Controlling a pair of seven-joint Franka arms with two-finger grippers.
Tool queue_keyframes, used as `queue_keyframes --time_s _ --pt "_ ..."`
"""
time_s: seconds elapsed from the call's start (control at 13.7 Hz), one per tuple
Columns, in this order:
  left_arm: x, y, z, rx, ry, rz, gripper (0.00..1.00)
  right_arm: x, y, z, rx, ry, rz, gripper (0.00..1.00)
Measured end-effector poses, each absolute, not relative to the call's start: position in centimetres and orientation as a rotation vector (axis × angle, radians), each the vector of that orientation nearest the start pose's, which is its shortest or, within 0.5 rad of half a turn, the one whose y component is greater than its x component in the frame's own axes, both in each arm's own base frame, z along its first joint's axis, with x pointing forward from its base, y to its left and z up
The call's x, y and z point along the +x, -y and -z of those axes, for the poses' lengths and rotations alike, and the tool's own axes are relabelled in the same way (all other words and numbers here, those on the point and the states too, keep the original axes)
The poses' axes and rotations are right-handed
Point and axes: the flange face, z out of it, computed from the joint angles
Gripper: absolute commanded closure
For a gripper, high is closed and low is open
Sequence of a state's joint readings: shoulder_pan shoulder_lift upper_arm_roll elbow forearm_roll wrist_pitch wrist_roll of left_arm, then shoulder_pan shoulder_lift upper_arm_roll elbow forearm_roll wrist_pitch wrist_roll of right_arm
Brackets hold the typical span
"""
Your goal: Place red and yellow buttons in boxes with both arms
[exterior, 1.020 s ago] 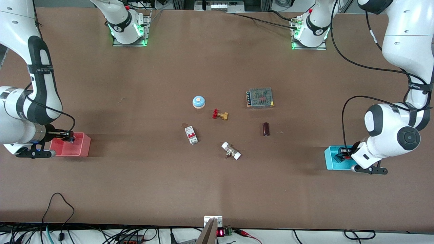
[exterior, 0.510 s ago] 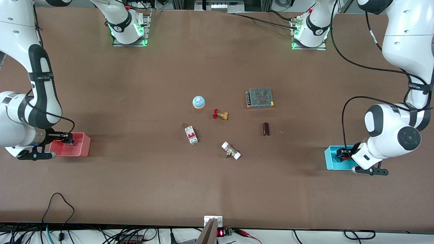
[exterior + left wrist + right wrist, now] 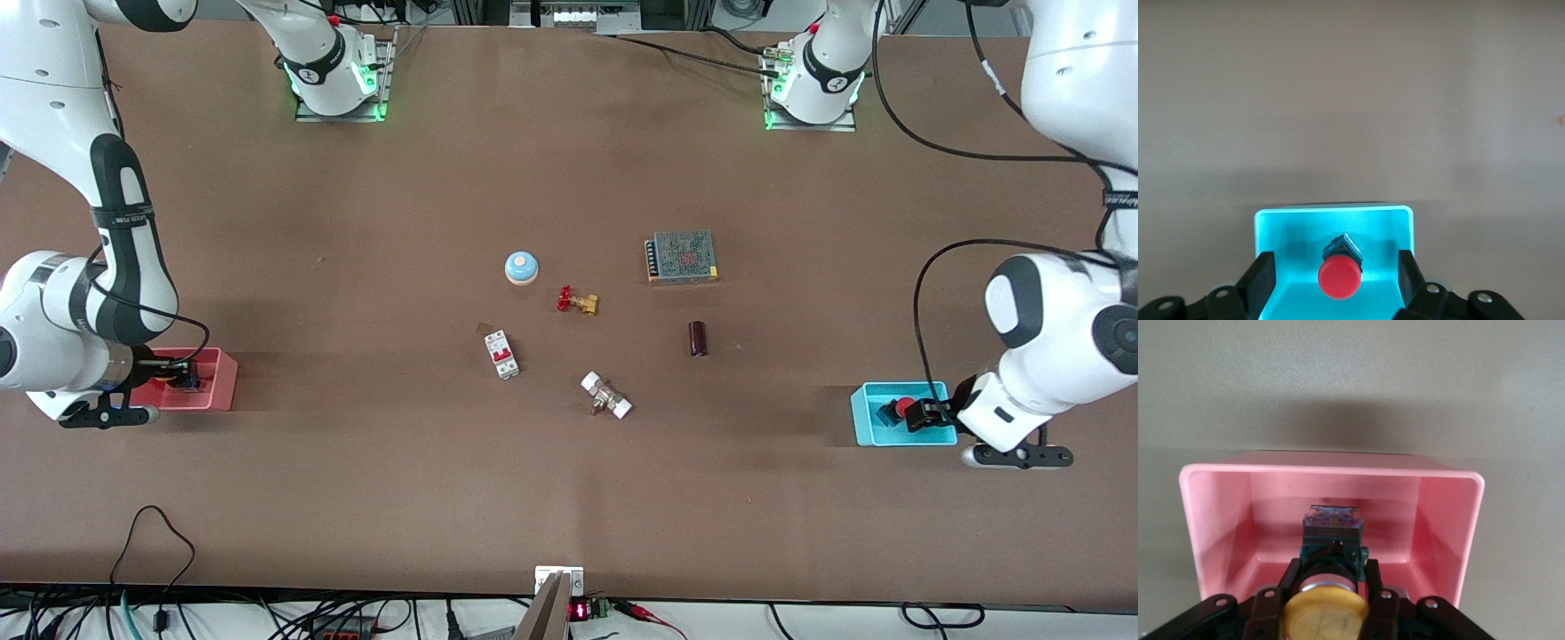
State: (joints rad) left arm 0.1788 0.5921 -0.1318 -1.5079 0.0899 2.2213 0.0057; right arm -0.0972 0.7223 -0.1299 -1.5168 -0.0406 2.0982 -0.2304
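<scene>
The red button [image 3: 901,408] lies on its side in the cyan bin [image 3: 864,430] at the left arm's end of the table. My left gripper [image 3: 926,415] is open at the bin's edge, its fingers [image 3: 1262,279] standing apart on either side of the red button [image 3: 1339,278] without touching it; the cyan bin's rim [image 3: 1333,212] shows around them. My right gripper [image 3: 184,380] is shut on the yellow button [image 3: 1325,617] by its black base and holds it low inside the pink bin [image 3: 1331,472]. That bin [image 3: 220,391] stands at the right arm's end.
In the middle of the table lie a blue-domed bell [image 3: 522,268], a red-handled brass valve [image 3: 577,301], a metal mesh-topped box [image 3: 682,256], a white and red breaker [image 3: 501,354], a dark cylinder [image 3: 698,339] and a white-capped fitting [image 3: 606,396].
My left gripper has drawn back from over the cyan bin toward its end of the table, uncovering the red button lying there. My right gripper has sunk lower into the pink bin.
</scene>
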Motion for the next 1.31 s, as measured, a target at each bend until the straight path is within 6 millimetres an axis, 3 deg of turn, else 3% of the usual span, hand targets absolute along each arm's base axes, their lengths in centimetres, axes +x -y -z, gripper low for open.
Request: queue_keyframes --time_s 0.22,0.29,0.44,0.51,0.58,0.87,1.02,1.17,1.31 --pt "70.4 -3.5 -38.9 -3.122 0.026 0.163 0.08 68.1 14.5 -21.7 -3.217 0.092 -0.264 0.65" --pt "69.9 -3.2 -40.7 -3.117 0.022 0.159 0.0 68.0 14.5 -21.6 -3.217 0.093 -0.267 0.51" --pt "68.8 -2.9 -44.1 -3.11 0.017 0.161 0.0 68.0 14.6 -21.4 -3.216 0.093 -0.269 0.18" --pt "68.3 -2.7 -45.8 -3.106 0.015 0.167 0.0 68.0 14.6 -21.4 -3.216 0.092 -0.269 0.05" --pt "67.6 -2.6 -47.5 -3.101 0.014 0.172 0.0 68.0 14.6 -21.5 -3.216 0.092 -0.268 0.0" --pt "64.6 -1.5 -54.1 -3.095 0.004 0.187 0.0 68.2 14.6 -21.7 -3.218 0.093 -0.258 0.0" --pt "63.1 -0.6 -56.4 -3.112 -0.009 0.213 0.0 68.7 14.3 -22.5 -3.205 0.074 -0.221 0.0" --pt "61.7 -0.1 -57.5 -3.113 -0.052 0.225 0.0 69.6 13.9 -25.6 -3.165 0.027 -0.125 0.0" --pt "60.5 0.2 -58.1 -3.129 -0.107 0.23 0.0 70.0 12.6 -31.6 -3.128 0.025 -0.052 0.0"
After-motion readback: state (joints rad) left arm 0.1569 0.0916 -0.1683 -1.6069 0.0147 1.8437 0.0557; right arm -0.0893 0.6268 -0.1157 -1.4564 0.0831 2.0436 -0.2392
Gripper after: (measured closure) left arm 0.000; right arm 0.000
